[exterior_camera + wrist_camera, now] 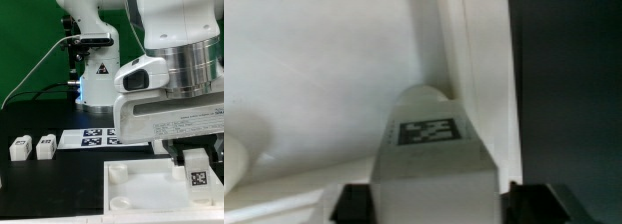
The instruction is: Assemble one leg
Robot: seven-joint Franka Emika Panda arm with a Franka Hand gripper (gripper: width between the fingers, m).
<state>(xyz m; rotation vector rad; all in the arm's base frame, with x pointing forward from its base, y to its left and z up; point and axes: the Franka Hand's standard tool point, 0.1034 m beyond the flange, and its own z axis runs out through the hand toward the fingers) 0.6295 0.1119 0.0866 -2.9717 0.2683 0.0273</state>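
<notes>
My gripper (197,165) hangs low over the large white panel (150,200) at the exterior view's right. It is shut on the leg (197,180), a small white block whose black-and-white tag faces the camera. In the wrist view the leg (434,150) fills the gap between the two black fingers (352,203), tag side up, and its rounded tip points at the panel (313,80) near that panel's edge. Whether the leg's tip touches the panel is not visible.
Two more loose white legs (20,149) (45,148) stand on the black table at the exterior view's left. The marker board (90,138) lies behind the panel. Round sockets (118,172) (120,207) rise from the panel's left corners. The arm's base (97,70) stands at the back.
</notes>
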